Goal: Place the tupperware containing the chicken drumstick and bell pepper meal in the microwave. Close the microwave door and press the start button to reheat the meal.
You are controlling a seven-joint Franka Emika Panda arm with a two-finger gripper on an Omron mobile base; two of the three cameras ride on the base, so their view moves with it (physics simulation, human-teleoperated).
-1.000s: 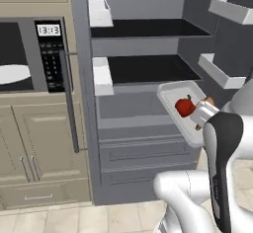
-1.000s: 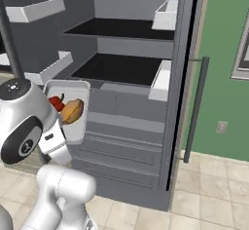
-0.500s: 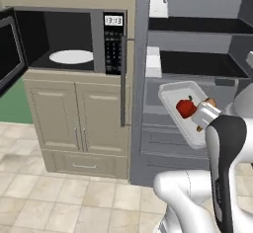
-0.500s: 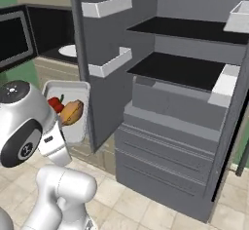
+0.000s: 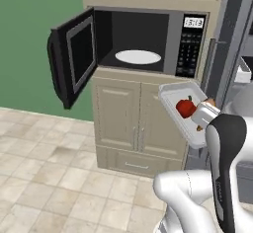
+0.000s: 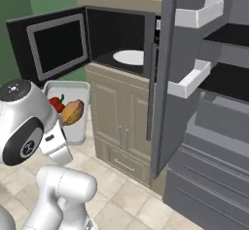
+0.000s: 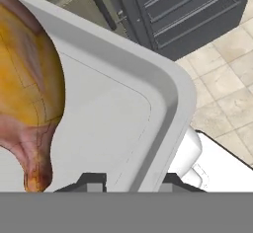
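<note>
Here the gripper (image 7: 129,180) is clamped on the rim of the tupperware (image 5: 174,96), one fingertip on each side of the wall, holding the tray tilted in the air just in front of the beige cabinet (image 5: 129,118) below the microwave (image 5: 148,42). The pepper (image 5: 186,107) and drumstick (image 6: 72,112) lie inside. The microwave door (image 5: 73,57) stands wide open, the turntable (image 5: 138,57) bare.

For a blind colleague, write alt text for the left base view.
A white robot arm holds a shallow light-grey tray with a red bell pepper before a black built-in microwave. Its windowed door hangs open left, showing a round white turntable plate.
</note>
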